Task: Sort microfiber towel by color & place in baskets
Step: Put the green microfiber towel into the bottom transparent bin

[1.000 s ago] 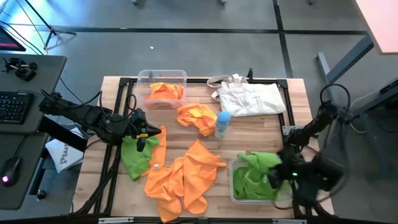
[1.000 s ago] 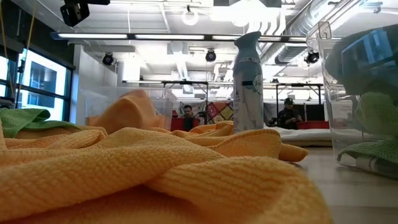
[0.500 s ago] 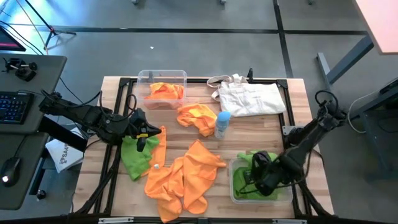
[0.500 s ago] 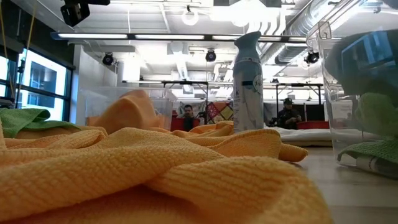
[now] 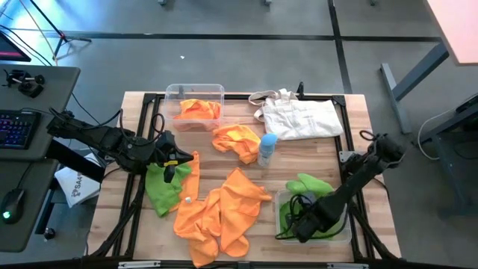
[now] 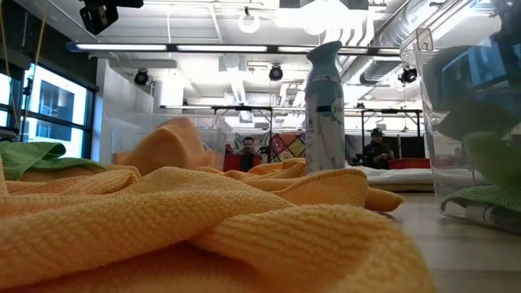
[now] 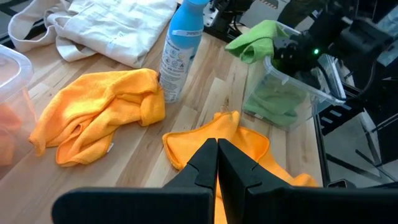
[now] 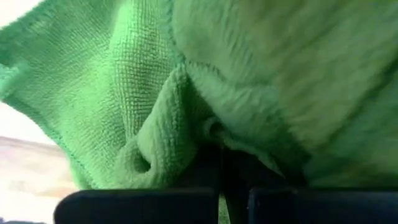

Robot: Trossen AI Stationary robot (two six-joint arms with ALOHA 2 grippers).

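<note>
Bunching against the right gripper's fingers [image 8: 214, 165], green towel [image 8: 205, 87] fills the basket [image 5: 280, 237].

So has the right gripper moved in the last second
Yes. In the high view the right gripper has gone from the right-hand rim of the clear basket leftward to over its inside, pressed into the green towels there.
</note>
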